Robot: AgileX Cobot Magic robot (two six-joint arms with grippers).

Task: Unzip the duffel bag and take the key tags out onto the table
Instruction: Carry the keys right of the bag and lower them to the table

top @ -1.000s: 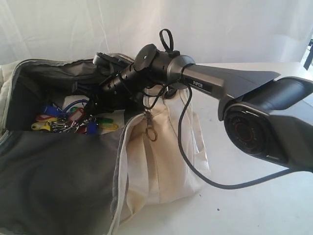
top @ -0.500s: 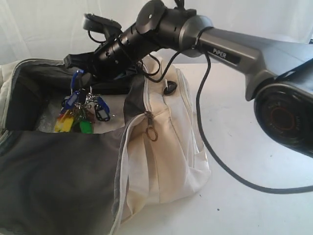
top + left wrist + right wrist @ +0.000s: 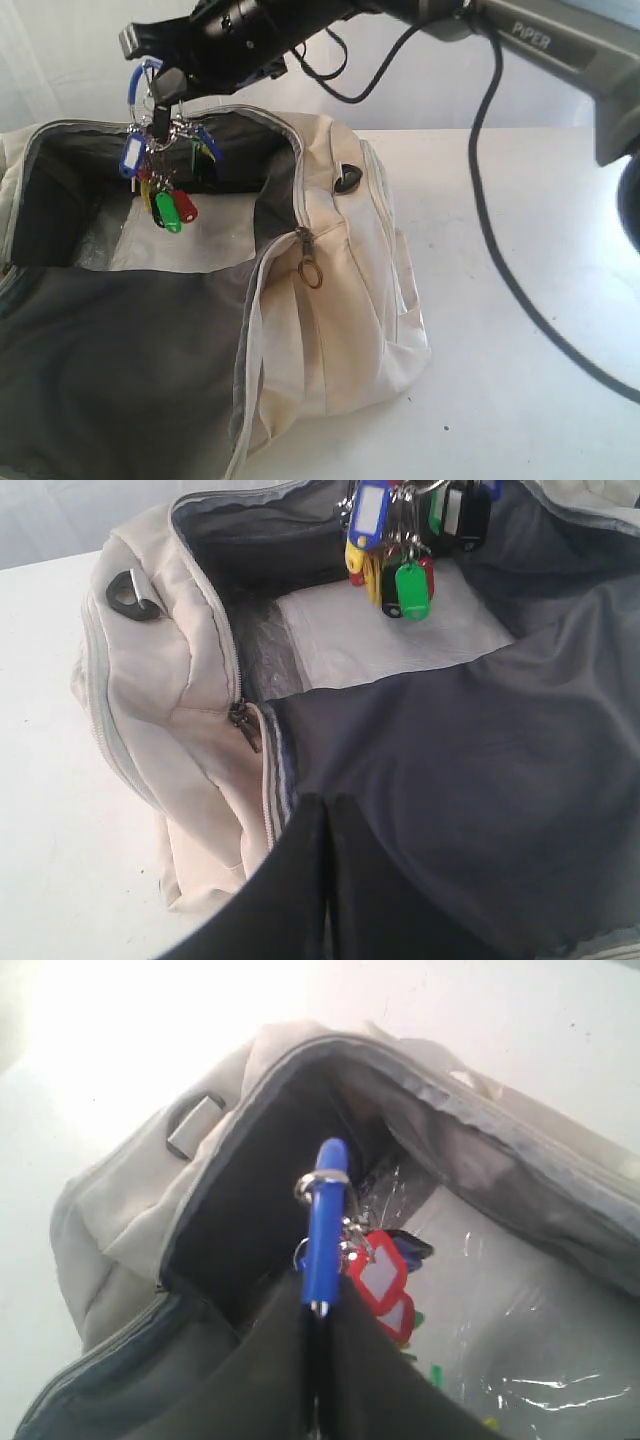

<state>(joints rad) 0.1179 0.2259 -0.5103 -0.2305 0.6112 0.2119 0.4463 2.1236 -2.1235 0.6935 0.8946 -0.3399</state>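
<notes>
The cream duffel bag (image 3: 340,260) (image 3: 170,690) (image 3: 120,1200) lies unzipped on the white table (image 3: 520,300), its dark grey lining showing. My right gripper (image 3: 150,68) (image 3: 318,1310) reaches across to the left and is shut on the blue loop (image 3: 322,1220) of the key tags (image 3: 165,190) (image 3: 400,540) (image 3: 378,1275). The bunch hangs free above the bag's opening. My left gripper (image 3: 328,805) is shut against the dark lining flap; I cannot tell whether fabric is pinched in it. It does not show in the exterior view.
A white sheet under clear plastic (image 3: 200,235) (image 3: 380,635) covers the bag's bottom. A metal zipper pull (image 3: 310,265) (image 3: 245,725) hangs at the opening's corner, with a black D-ring (image 3: 347,180) above it. The right arm's black cable (image 3: 495,240) droops over the table.
The right gripper has risen up and to the left, lifting the key tags off the bag's bottom until they hang above the opening. The bag has stayed put.
</notes>
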